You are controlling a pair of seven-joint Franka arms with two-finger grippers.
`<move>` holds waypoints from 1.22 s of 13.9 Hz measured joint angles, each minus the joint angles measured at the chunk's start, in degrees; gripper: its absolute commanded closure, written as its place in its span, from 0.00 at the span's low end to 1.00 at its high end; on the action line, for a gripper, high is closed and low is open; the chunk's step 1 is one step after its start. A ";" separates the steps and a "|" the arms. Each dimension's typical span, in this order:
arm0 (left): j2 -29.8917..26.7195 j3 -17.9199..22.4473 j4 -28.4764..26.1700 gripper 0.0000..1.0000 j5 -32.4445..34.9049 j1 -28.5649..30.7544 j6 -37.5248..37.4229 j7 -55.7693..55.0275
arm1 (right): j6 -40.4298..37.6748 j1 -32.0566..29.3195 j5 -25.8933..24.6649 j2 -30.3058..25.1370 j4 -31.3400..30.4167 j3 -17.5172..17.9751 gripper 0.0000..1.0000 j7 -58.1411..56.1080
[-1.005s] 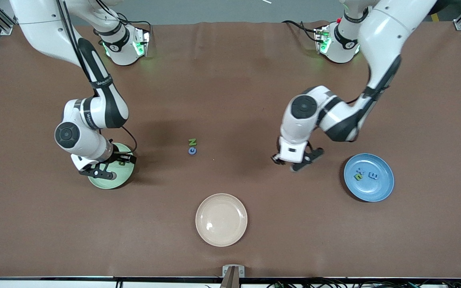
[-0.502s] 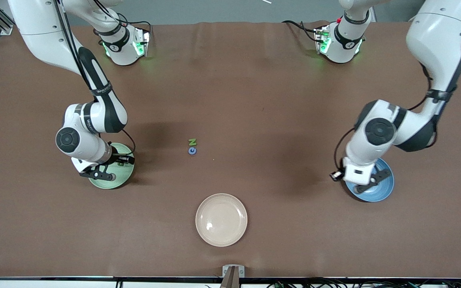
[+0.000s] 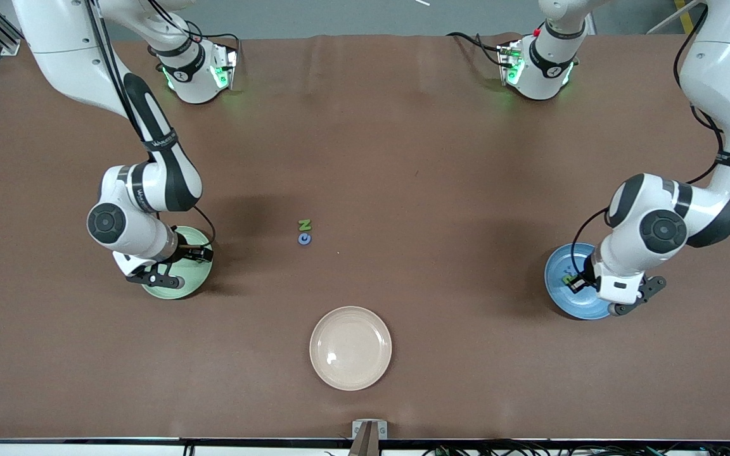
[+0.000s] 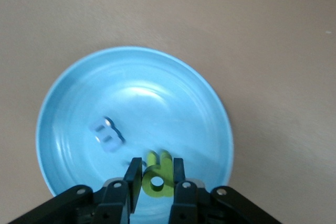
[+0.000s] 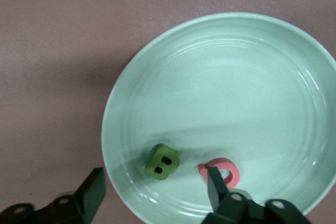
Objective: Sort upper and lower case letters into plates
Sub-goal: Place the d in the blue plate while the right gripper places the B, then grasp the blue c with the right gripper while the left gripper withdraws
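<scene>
Left gripper (image 4: 156, 178), hovering over the blue plate (image 4: 79, 87), is clenching a green letter (image 4: 157, 172) between its fingertips; a pale blue letter (image 4: 107, 134) is lying in the dish at about 10 o'clock from it. Right gripper (image 5: 152, 190), fingers spread wide, is hanging over the pale green plate (image 5: 252, 77), which is holding a green B (image 5: 162, 162) and a pinkish-red letter (image 5: 223, 171). A green N (image 3: 305, 224) and a blue letter (image 3: 304, 239) are lying close together at mid-table, at 12 o'clock from the cream plate (image 3: 350, 348).
</scene>
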 measured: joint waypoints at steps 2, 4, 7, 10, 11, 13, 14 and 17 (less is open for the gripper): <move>0.42 0.00 0.58 0.00 0.00 1.83 0.00 2.91 | -6.06 0.00 0.08 -0.22 3.60 0.08 0.00 0.15; 0.35 -0.40 1.77 0.00 0.00 2.60 -0.74 6.08 | -8.67 0.10 0.14 -0.45 5.80 0.31 0.00 1.54; 0.05 -4.96 6.49 0.00 -0.03 2.69 -8.66 7.55 | -8.70 2.28 0.17 -0.49 6.22 0.83 0.00 6.68; -1.08 -11.52 13.15 0.00 -0.92 2.48 -17.44 8.82 | -6.25 6.59 0.19 -0.38 6.14 1.06 0.00 13.24; -1.75 -12.52 14.85 0.00 -1.37 2.46 -20.10 10.46 | -5.12 8.04 0.28 -0.28 6.10 1.09 0.00 15.10; -3.07 -12.81 17.74 0.00 -2.07 2.53 -25.36 14.57 | -2.89 10.35 1.11 0.34 5.98 1.15 0.00 17.67; -3.54 -12.81 19.24 0.00 -2.30 2.63 -27.70 16.27 | -1.87 11.31 1.57 0.82 5.94 1.15 0.00 18.69; -4.92 -13.14 23.40 0.00 -3.39 2.78 -34.77 19.16 | 0.74 13.55 2.19 2.42 5.91 1.16 0.00 21.68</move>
